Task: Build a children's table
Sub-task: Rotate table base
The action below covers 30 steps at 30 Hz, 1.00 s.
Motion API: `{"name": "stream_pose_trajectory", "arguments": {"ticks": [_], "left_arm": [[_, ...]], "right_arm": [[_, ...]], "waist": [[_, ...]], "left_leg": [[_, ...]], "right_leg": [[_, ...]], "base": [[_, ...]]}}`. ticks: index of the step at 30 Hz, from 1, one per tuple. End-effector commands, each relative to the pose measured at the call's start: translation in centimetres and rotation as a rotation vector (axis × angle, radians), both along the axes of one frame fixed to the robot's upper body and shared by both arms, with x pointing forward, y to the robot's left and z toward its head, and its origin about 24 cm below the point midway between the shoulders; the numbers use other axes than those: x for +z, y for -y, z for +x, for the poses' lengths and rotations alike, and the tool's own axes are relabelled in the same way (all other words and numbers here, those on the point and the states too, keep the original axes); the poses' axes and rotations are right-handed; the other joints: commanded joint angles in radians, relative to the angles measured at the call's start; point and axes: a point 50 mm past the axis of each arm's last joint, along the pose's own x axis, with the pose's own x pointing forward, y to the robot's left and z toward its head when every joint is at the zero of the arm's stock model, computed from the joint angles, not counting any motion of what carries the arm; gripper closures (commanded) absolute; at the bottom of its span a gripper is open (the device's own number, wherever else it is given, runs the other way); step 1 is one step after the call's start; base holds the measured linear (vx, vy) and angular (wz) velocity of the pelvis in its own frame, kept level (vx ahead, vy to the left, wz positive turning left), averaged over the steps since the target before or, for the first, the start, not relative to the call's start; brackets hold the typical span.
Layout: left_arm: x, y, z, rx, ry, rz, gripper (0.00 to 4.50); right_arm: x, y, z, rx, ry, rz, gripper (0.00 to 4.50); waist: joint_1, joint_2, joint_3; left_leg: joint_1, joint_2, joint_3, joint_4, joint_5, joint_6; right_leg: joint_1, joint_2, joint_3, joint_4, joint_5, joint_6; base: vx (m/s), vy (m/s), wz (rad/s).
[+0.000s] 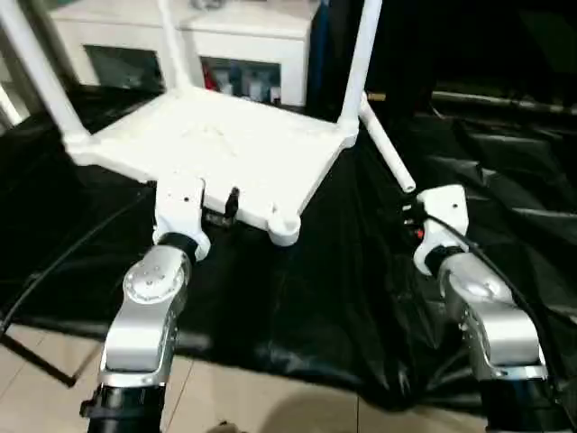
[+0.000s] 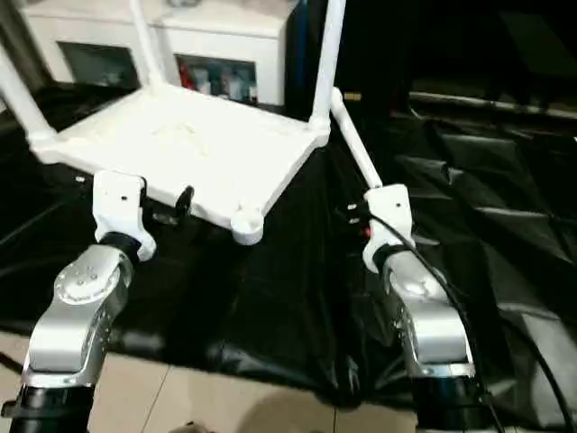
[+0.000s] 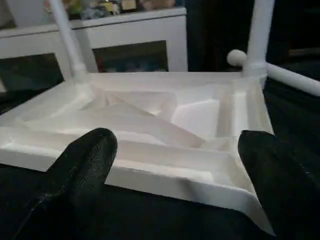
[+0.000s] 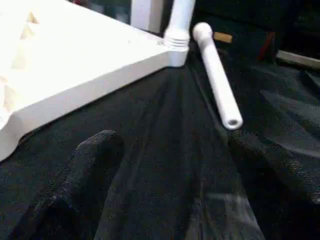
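Black plastic sheeting (image 1: 361, 307) covers the raised worktable under the work, and pale tiles (image 1: 270, 397) show at the nearest edge. Closest to the robot, the left pincer (image 3: 170, 165) stands wide open just in front of the near rim of the tabletop (image 1: 225, 144), with nothing between its fingers (image 3: 85, 160). The tabletop lies upside down, ribs facing up. The right pincer (image 4: 180, 160) is also open and empty above the sheeting, and the loose leg (image 4: 217, 75) lies just ahead of it, its open end toward the pincer. The near corner socket (image 1: 284, 230) is empty. Three legs (image 1: 361, 54) stand in the other corners, their tops cut off by the frame edge. Farther back stands a white cabinet (image 1: 243, 45) with glass doors; small coloured things (image 1: 243, 83) inside are too blurred to name.
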Motion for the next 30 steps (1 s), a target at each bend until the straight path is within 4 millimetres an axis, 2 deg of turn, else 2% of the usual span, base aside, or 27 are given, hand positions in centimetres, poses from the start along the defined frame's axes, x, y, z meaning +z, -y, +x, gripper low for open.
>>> {"name": "stream_pose_trajectory", "arguments": {"ticks": [1,2,3,4,5,6,7,8,9,11,12,13,14,15,16,17,18,19,20,21,23,24,25,26,28,29,30], "left_arm": [[-0.01,0.0,-0.1,0.004,-0.007,-0.003,0.02],[-0.01,-0.04,-0.09,0.004,-0.007,-0.005,0.02],[-0.02,-0.07,-0.08,0.005,-0.007,-0.007,0.02],[-0.03,-0.07,-0.08,0.006,-0.007,-0.009,0.02],[-0.05,-0.06,-0.07,0.006,-0.008,-0.009,0.02],[-0.05,-0.04,-0.07,0.005,-0.008,-0.008,0.02],[-0.06,0.01,-0.08,0.003,-0.007,-0.006,0.02],[-0.07,0.08,-0.09,0.001,-0.008,-0.007,0.02],[-0.09,0.11,-0.11,0.0,-0.008,-0.008,0.02],[-0.11,0.11,-0.11,0.002,-0.009,-0.011,0.02],[-0.11,0.11,-0.11,0.003,-0.009,-0.012,0.02],[-0.2,0.05,-0.16,0.006,-0.012,-0.012,0.02],[-0.21,0.05,-0.17,0.006,-0.012,-0.012,0.02],[-0.27,0.0,-0.2,0.008,-0.014,-0.012,0.02],[-0.3,-0.01,-0.22,0.009,-0.015,-0.012,0.02],[-0.33,-0.03,-0.24,0.01,-0.016,-0.012,0.02],[-0.39,-0.05,-0.28,0.012,-0.018,-0.012,0.02],[-0.45,-0.06,-0.31,0.013,-0.02,-0.012,0.02],[-0.56,-0.06,-0.33,0.018,-0.026,-0.012,0.02],[-0.56,-0.06,-0.33,0.018,-0.026,-0.012,0.02],[-0.75,-0.12,-0.37,0.026,-0.035,-0.005,0.02],[-0.79,-0.13,-0.39,0.027,-0.037,-0.004,0.02],[-0.82,-0.13,-0.4,0.027,-0.038,-0.004,0.02],[-0.82,-0.14,-0.4,0.027,-0.038,-0.004,0.02],[-0.81,-0.17,-0.4,0.029,-0.035,-0.002,0.02],[-0.78,-0.2,-0.39,0.031,-0.03,-0.004,0.02],[-0.77,-0.19,-0.39,0.031,-0.029,-0.005,0.02]], "right_arm": [[0.31,0.39,0.16,-0.019,0.004,0.0,0.66],[0.31,0.41,0.18,-0.02,0.004,-0.004,0.66],[0.34,0.41,0.22,-0.017,0.006,-0.015,0.66],[0.38,0.41,0.26,-0.013,0.008,-0.029,0.66],[0.42,0.41,0.3,-0.009,0.01,-0.043,0.66],[0.44,0.41,0.32,-0.008,0.011,-0.046,0.66],[0.46,0.38,0.34,-0.002,0.012,-0.052,0.66],[0.48,0.46,0.38,-0.004,0.011,-0.063,0.66],[0.46,0.53,0.41,-0.004,0.008,-0.062,0.66],[0.49,0.61,0.48,-0.003,0.01,-0.074,0.66],[0.5,0.63,0.5,-0.003,0.01,-0.078,0.66],[0.5,0.63,0.54,0.0,0.011,-0.079,0.66],[0.5,0.63,0.55,0.001,0.011,-0.079,0.66],[0.51,0.65,0.59,-0.001,0.01,-0.076,0.66],[0.54,0.65,0.61,-0.001,0.013,-0.077,0.66],[0.57,0.66,0.63,-0.001,0.016,-0.076,0.66],[0.62,0.73,0.68,-0.013,0.019,-0.058,0.66],[0.66,0.89,0.75,-0.028,0.022,-0.05,0.66],[0.65,0.97,0.81,-0.029,0.021,-0.052,0.66],[0.65,0.97,0.81,-0.029,0.021,-0.052,0.66],[0.62,0.96,0.82,-0.025,0.02,-0.052,0.66],[0.62,0.94,0.83,-0.022,0.021,-0.051,0.66],[0.61,0.92,0.84,-0.02,0.021,-0.05,0.66],[0.61,0.91,0.84,-0.02,0.021,-0.05,0.66],[0.62,0.83,0.9,-0.013,0.022,-0.052,0.66],[0.65,0.75,0.96,-0.01,0.024,-0.05,0.66],[0.65,0.73,0.96,-0.009,0.024,-0.049,0.66]], "waist": [[0.014,0.028,-0.051],[0.002,-0.014,-0.047],[-0.001,-0.051,-0.033],[0.043,-0.068,-0.056],[0.052,-0.069,-0.06],[0.064,-0.065,-0.072],[0.063,-0.049,-0.086],[0.056,-0.038,-0.094],[0.05,-0.05,-0.091],[0.017,0.005,-0.124],[-0.048,0.032,-0.138],[-0.067,0.019,-0.141],[-0.067,0.019,-0.141],[-0.071,-0.006,-0.116],[-0.071,-0.015,-0.114],[-0.056,-0.064,-0.093],[-0.025,-0.105,-0.089],[-0.009,-0.093,-0.091],[-0.003,-0.097,-0.079],[-0.002,-0.085,-0.08],[-0.003,-0.029,-0.111],[-0.025,-0.013,-0.124],[-0.044,-0.013,-0.133],[-0.043,-0.017,-0.135],[-0.027,-0.032,-0.12],[-0.016,-0.044,-0.113],[-0.008,-0.045,-0.102]], "left_leg": [[0.017,0.118,-0.028,-0.226,-0.902,-0.046],[0.046,0.105,-0.042,-0.199,-0.905,-0.034],[0.063,0.009,-0.009,-0.07,-0.697,-0.057],[-0.029,-0.007,-0.026,0.05,-0.211,0.046],[-0.056,-0.009,-0.037,0.064,-0.108,0.069],[-0.075,-0.014,-0.045,0.053,-0.051,0.078],[-0.087,-0.024,-0.04,0.0,0.09,0.102],[-0.074,-0.017,-0.037,-0.022,0.14,0.107],[-0.133,-0.039,-0.066,-0.024,0.195,0.226],[-0.046,-0.034,-0.115,-0.031,0.263,0.382],[0.101,0.034,-0.265,-0.046,0.446,0.622],[0.167,0.08,-0.363,-0.048,0.714,0.733],[0.167,0.08,-0.363,-0.048,0.714,0.733],[0.105,0.021,-0.378,-0.079,0.736,0.599],[0.087,-0.021,-0.378,-0.087,0.65,0.527],[-0.009,-0.146,-0.306,-0.068,0.29,0.326],[-0.08,-0.174,-0.148,0.051,-0.011,0.264],[-0.102,-0.152,-0.135,0.079,-0.033,0.236],[-0.096,-0.115,-0.121,0.067,0.02,0.126],[-0.083,-0.094,-0.11,0.015,0.08,0.065],[-0.056,-0.025,-0.118,-0.06,0.234,0.074],[-0.001,0.046,-0.165,-0.047,0.339,0.149],[0.048,0.081,-0.208,-0.024,0.62,0.225],[0.055,0.079,-0.215,-0.017,0.722,0.247],[0.006,0.023,-0.169,-0.014,0.664,0.233],[-0.043,-0.008,-0.13,-0.029,0.447,0.186],[-0.046,-0.001,-0.116,-0.049,0.219,0.133]], "right_leg": [[0.022,-0.039,0.065,0.105,-0.133,-0.037],[0.038,-0.079,0.144,0.08,-0.296,-0.015],[-0.007,-0.167,0.201,-0.122,-0.726,-0.019],[0.082,-0.259,0.276,-0.184,-0.89,-0.003],[0.099,-0.253,0.284,-0.179,-0.852,-0.009],[0.119,-0.229,0.277,-0.158,-0.739,-0.027],[0.131,-0.14,0.211,-0.123,-0.348,-0.094],[0.123,-0.114,0.189,-0.11,-0.229,-0.109],[0.15,-0.091,0.115,-0.101,0.002,-0.056],[0.135,-0.063,0.063,-0.068,0.169,-0.015],[0.002,-0.005,0.047,0.048,-0.006,-0.001],[-0.082,-0.027,0.106,0.088,-0.202,0.03],[-0.082,-0.027,0.106,0.088,-0.202,0.03],[-0.082,-0.049,0.181,0.086,-0.115,0.092],[-0.073,-0.052,0.204,0.065,-0.063,0.092],[0.008,-0.081,0.265,-0.069,0.049,0.093],[0.132,-0.135,0.355,-0.122,0.102,0.066],[0.162,-0.168,0.362,-0.117,0.16,0.046],[0.124,-0.162,0.334,-0.102,0.301,0.021],[0.127,-0.129,0.289,-0.089,0.366,-0.035],[0.114,-0.098,0.232,-0.036,0.518,-0.072],[0.052,-0.078,0.213,0.011,0.487,-0.076],[-0.013,-0.102,0.224,0.019,0.393,-0.077],[-0.027,-0.11,0.232,0.011,0.354,-0.07],[-0.003,-0.129,0.245,-0.029,0.327,-0.07],[0.042,-0.137,0.242,-0.035,0.349,-0.09],[0.046,-0.137,0.237,-0.049,0.289,-0.114]], "base": [[0.041,0.065,-0.05],[0.0,0.0,0.0],[0.059,-0.093,-0.16],[0.059,-0.093,-0.16],[0.085,-0.075,-0.13],[0.096,-0.054,0.01],[0.096,-0.054,0.01],[0.1,-0.01,0.1],[0.153,0.036,0.25],[0.164,0.033,0.4],[0.175,-0.046,0.57],[0.175,-0.046,0.57],[0.136,-0.097,0.37],[0.067,-0.09,0.33],[0.067,-0.09,0.33],[0.054,-0.104,0.52],[0.099,-0.068,0.54],[0.099,-0.068,0.54],[0.095,-0.039,0.18],[0.062,-0.033,0.0],[0.063,-0.009,-0.01],[0.065,0.033,0.03],[0.065,0.033,0.03],[0.0,0.0,0.0],[-0.01,0.052,0.0],[0.0,0.0,0.0],[-0.055,0.005,-0.03]]}}
